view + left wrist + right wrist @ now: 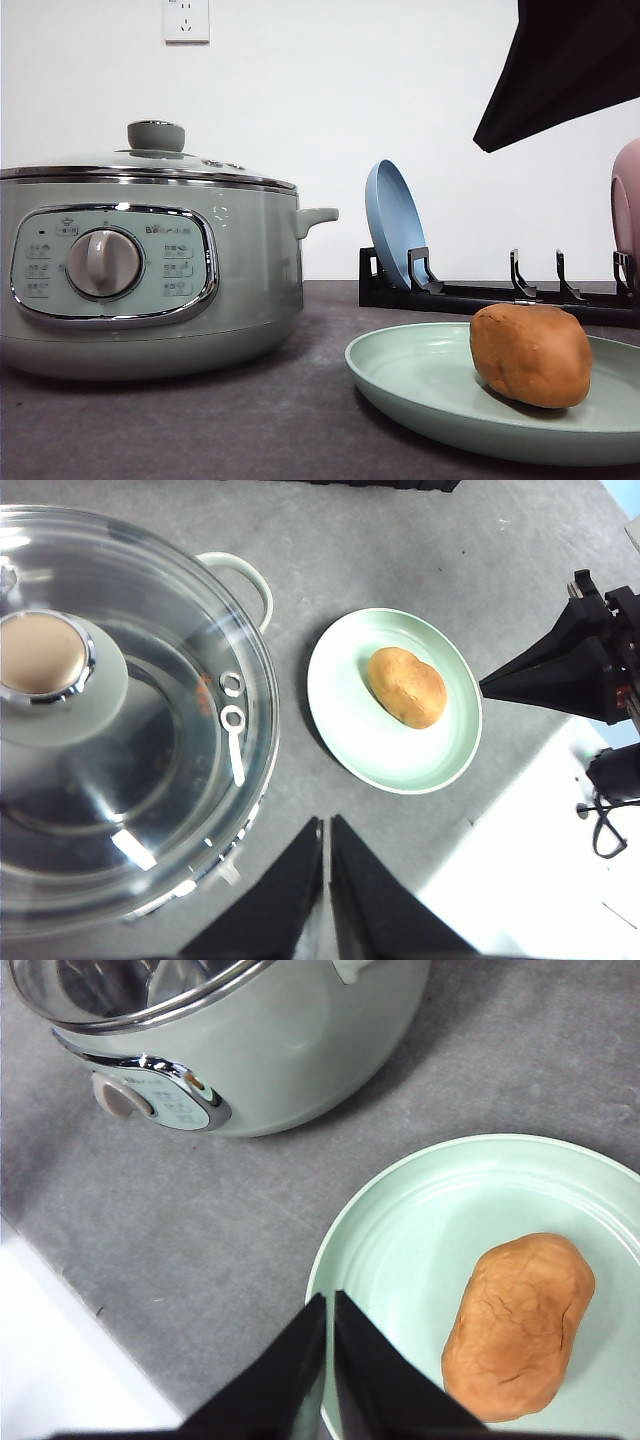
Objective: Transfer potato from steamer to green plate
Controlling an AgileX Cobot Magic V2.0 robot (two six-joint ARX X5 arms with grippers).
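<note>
A white wall (330, 100) with a socket (186, 20) stands behind a dark gray table (200, 420).

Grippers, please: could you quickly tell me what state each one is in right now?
Left gripper: shut, holding nothing.
Right gripper: shut, holding nothing; the potato lies on the green plate.

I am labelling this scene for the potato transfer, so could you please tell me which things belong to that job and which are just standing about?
Part of the job:
- potato, lying on the green plate
- steamer, glass lid on

Just standing about:
- black dish rack
- blue plate, upright in the rack
- pink plate, at the rack's far right end
- wall socket
</note>
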